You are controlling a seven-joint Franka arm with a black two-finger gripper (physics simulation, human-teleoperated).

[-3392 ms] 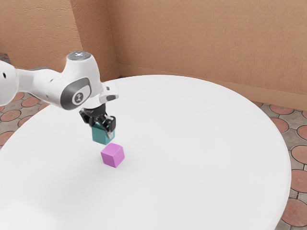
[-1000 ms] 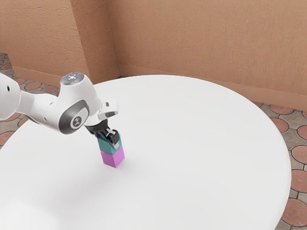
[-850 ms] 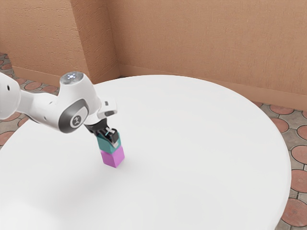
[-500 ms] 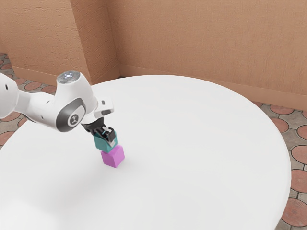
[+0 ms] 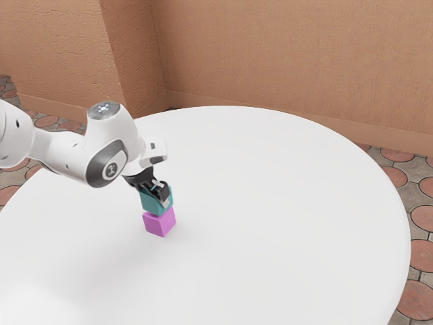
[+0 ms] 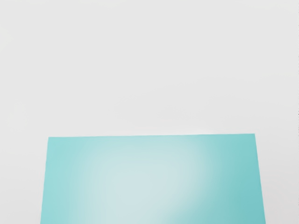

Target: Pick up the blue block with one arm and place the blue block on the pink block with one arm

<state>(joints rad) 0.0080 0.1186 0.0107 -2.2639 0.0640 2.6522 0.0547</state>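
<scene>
- I'm clamping the gripper [image 5: 155, 191] on the blue block [image 5: 154, 206]. Both black fingers are pressing its upper part from opposite sides.
- The blue block is hanging right under my hand. The wrist view is showing its top face [image 6: 152, 179] close below the camera, with bare table [image 6: 149, 65] beyond it.
- The pink block [image 5: 160, 222] is sitting directly beneath the blue one, so one block-height below my fingertips, flat on the table [image 5: 284, 203].
- In the exterior view the blue block's underside is meeting the pink top face with no gap I can see. I can't tell whether it's actually bearing weight or hovering a hair above.
- Alignment is looking roughly square. The blue block is reading slightly skewed toward the exterior view's right, possibly just perspective.
- Progress call: the pick is done and the carry over the target is done. The placement is looking near complete but I'm not counting it, since I'm gripping the block and nothing is showing it standing on its own.
- Remaining, as I'm judging it: confirm contact, part the fingers, and lift straight up clear of the stack.
- Risk I'm watching: any offset or drag from the fingers on release could be tipping the blue block off the pink one.
</scene>
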